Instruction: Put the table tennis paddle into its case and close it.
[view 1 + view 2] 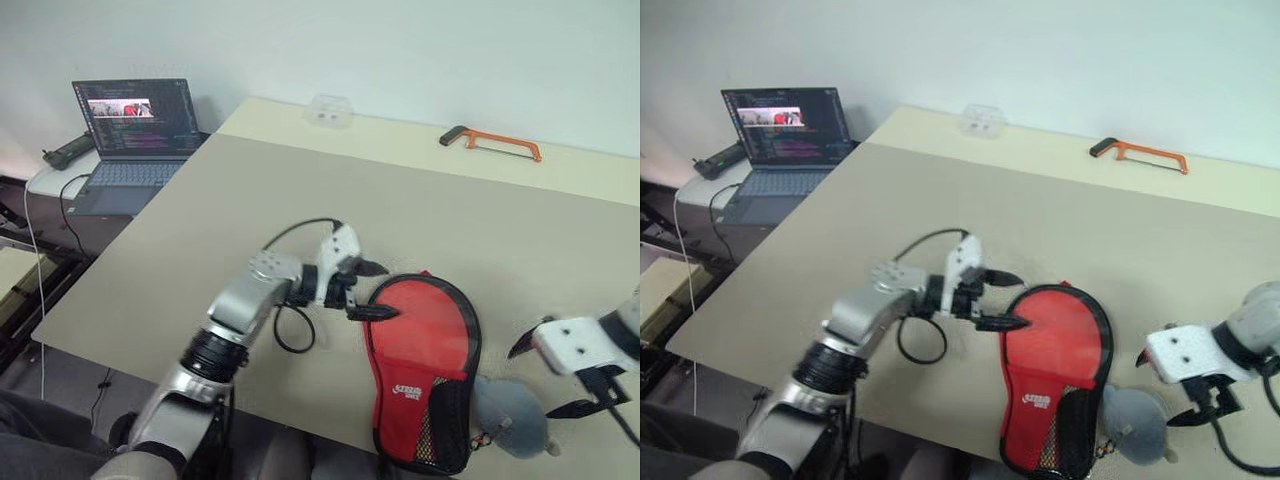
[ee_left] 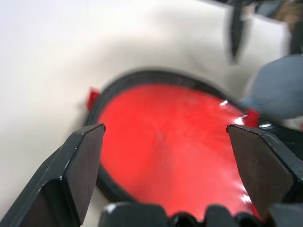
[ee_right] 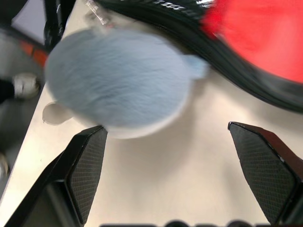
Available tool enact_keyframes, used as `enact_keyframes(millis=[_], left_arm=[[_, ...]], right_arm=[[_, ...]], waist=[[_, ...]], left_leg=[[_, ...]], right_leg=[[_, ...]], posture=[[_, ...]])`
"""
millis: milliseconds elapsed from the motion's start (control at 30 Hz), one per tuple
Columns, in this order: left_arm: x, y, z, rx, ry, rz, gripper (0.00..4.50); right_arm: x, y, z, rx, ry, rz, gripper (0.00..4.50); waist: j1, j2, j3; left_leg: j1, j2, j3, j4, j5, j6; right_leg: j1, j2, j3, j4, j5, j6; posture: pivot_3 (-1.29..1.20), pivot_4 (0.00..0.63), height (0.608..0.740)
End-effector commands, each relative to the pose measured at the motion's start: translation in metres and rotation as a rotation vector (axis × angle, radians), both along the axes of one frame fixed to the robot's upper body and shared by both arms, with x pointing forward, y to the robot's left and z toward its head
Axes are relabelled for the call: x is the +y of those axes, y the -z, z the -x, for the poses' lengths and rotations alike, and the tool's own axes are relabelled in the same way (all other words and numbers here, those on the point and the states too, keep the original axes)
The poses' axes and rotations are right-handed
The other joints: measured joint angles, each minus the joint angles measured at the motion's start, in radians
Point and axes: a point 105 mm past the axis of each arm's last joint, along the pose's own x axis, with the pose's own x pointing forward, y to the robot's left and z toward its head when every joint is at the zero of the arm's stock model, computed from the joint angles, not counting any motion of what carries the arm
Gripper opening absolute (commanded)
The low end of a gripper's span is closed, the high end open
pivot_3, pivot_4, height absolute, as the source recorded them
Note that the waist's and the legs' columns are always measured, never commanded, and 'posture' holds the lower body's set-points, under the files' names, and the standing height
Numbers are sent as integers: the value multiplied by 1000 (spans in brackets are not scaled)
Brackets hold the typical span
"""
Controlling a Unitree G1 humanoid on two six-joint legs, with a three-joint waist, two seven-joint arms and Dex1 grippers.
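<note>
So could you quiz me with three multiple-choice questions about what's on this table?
1. Where does the orange hacksaw lie?
A. at the table's far edge
B. on the case
C. beside the laptop

2. What colour is the plush charm hanging from the case?
A. grey
B. yellow
C. green

3. How do the left gripper's jaws stand?
A. shut on the case
B. open, holding nothing
C. shut on the charm

Answers: 1 A, it lies far behind the case; 2 A, grey fluff by the case's narrow end; 3 B, its fingers stand apart over the case.

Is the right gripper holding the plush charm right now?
No: in the right wrist view the right gripper stands wide open over bare table, with the grey plush charm lying beyond its fingertips, not between them.
</note>
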Motion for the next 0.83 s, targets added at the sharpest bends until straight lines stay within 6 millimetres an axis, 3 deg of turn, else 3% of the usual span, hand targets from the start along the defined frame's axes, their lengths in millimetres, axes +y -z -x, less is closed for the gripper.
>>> enact_keyframes(millis=[33,133,233,433,567,733,833], left_arm=[[19,-32,12,-57,70,50,4500],[61,-50,24,-51,61,28,4500],[101,-53,30,-36,-20,-39,4500],[156,-43,29,-5,-206,-133,4500],[174,-41,27,-6,-283,-171,4500],[181,-38,30,-3,-330,-191,4500],[186,-40,34,11,-364,-195,4500]], right_arm=[[-9,-18,1,11,87,-95,4467],[-18,-40,-13,-28,297,-308,4467],[-30,-52,-16,-33,451,-492,4467],[-38,-39,-5,-1,576,-584,4467],[-38,-32,2,30,598,-598,4467],[-40,-21,2,70,612,-585,4467],[-31,-21,-1,85,591,-592,4467]], waist=[[0,0,2],[-4,-2,8],[-9,-3,15],[-2,-4,18],[-3,-3,20],[-7,-3,21],[-8,-3,21]], left_leg=[[-1,0,0,0,0,0],[0,0,-1,1,0,0],[3,1,-3,3,0,0],[2,0,-5,6,-2,4],[2,0,-5,6,-2,4],[2,0,-4,6,-3,4],[1,1,-4,5,-3,4]], right_leg=[[0,0,0,-1,0,0],[0,-1,1,1,0,0],[0,0,2,6,0,0],[0,-1,0,7,0,0],[0,-1,0,7,0,0],[-1,-1,1,7,0,0],[-2,-1,1,7,0,0]], posture=[[0,150,740],[0,150,740],[0,150,740],[0,150,740],[0,150,740],[0,150,740],[0,150,740]])
